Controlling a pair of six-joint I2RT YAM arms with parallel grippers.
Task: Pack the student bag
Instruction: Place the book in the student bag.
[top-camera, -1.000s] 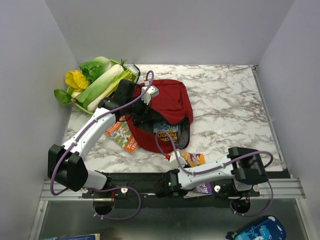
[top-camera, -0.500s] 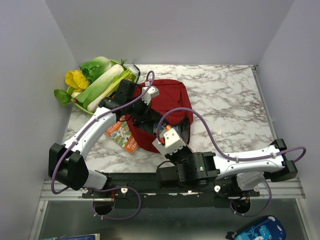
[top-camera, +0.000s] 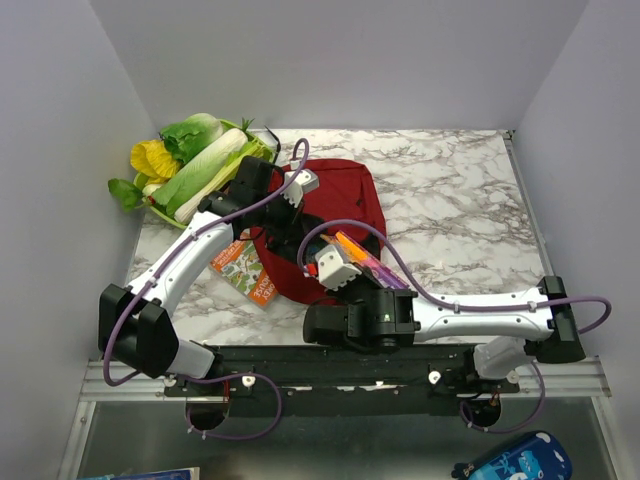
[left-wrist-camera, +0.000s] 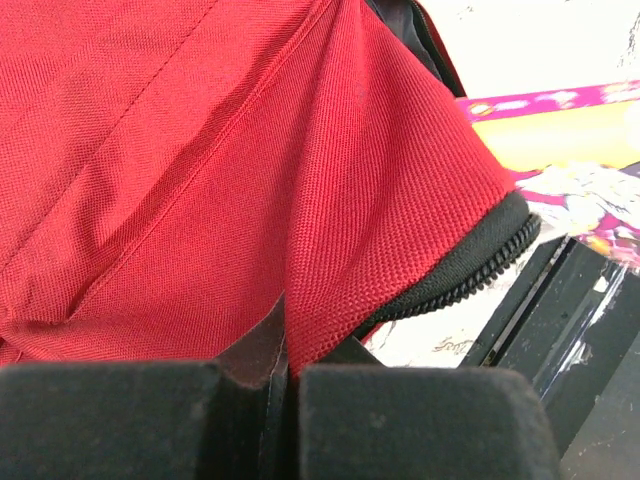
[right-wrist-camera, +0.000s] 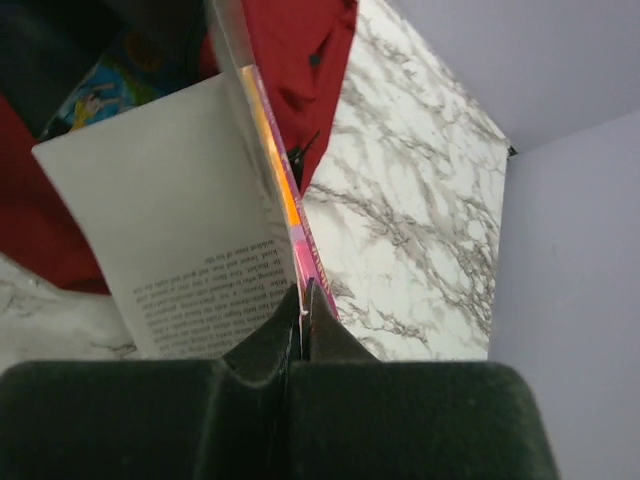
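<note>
The left tool (left-wrist-camera: 285, 340) is closed, its two black fingers pinching a fold of red cloth at the edge of the student bag (left-wrist-camera: 200, 150). From this grip the cloth rises in a taut ridge, and the black zipper (left-wrist-camera: 470, 270) curves along the raised rim just beside it.

The right tool (right-wrist-camera: 303, 300) is also closed, clamping a thin book (right-wrist-camera: 170, 220) by its lower edge. The book stands nearly on edge in the grip, with a white page of printed text facing left and a pink-and-orange cover behind it.

Seen from above, the right tool (top-camera: 352, 262) holds the thin book (top-camera: 372, 264) over the near right part of the student bag (top-camera: 340, 195), close to its opening. The left tool (top-camera: 283, 226) grips the bag's left side.

The bag lies flat on the marble counter (top-camera: 450, 200), left of centre, with its opening toward the arms. In the right wrist view a blue-covered book (right-wrist-camera: 100, 85) shows at the bag's dark mouth.

An orange-and-green book (top-camera: 245, 270) lies on the counter touching the bag's near left edge, under the left arm. A green basket (top-camera: 160, 208) of leafy vegetables sits at the far left corner, near the bag.
</note>
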